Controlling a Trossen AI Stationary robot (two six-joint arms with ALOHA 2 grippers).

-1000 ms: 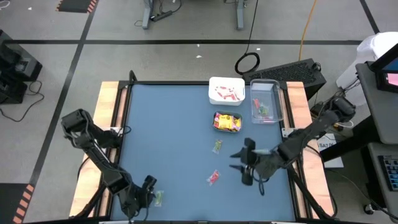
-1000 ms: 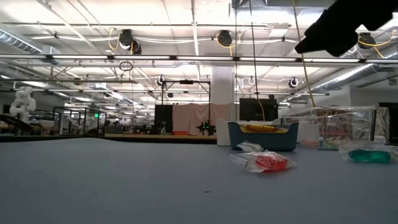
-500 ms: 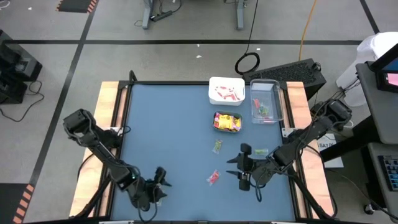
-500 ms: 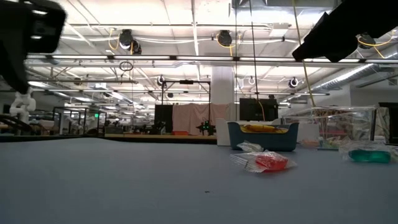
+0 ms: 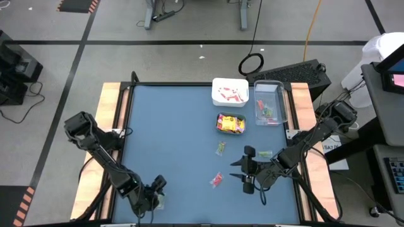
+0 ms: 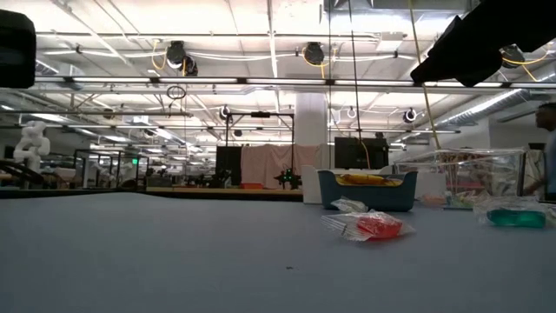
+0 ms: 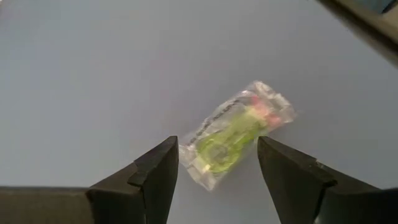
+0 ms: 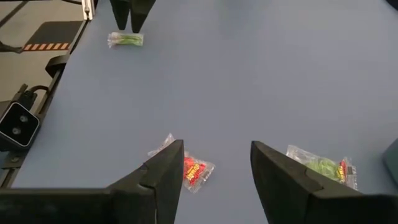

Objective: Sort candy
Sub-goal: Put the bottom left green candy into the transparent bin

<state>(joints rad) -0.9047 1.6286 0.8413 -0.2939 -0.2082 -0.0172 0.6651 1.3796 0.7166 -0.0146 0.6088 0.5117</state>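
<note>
Blue-grey surface, most candy already binned along the far edge: pink-white sticks in the white container, green and red bits in the clear container, yellow packets in the teal container just nearer the middle. Each kind has its own tub, so the four loose pieces look like the leftovers to sort.

Left pincer is down near the front-left corner w/ fingers spread apart, nothing gripped — a green clear-wrapped candy lies flat on the surface just ahead of the gap between its fingers, lined up for a pinch across the narrow side. Prob. the next grab; thin crinkly wrapper could slip or scoot when the fingers close.

Right pincer hovers toward the front-right part of the surface, also released and empty. It sits over the stretch between a red candy and a second green candy, both flat on the surface, apart from each other. Cannot tell which it's going for — the red one lies closer to the gap.
</note>
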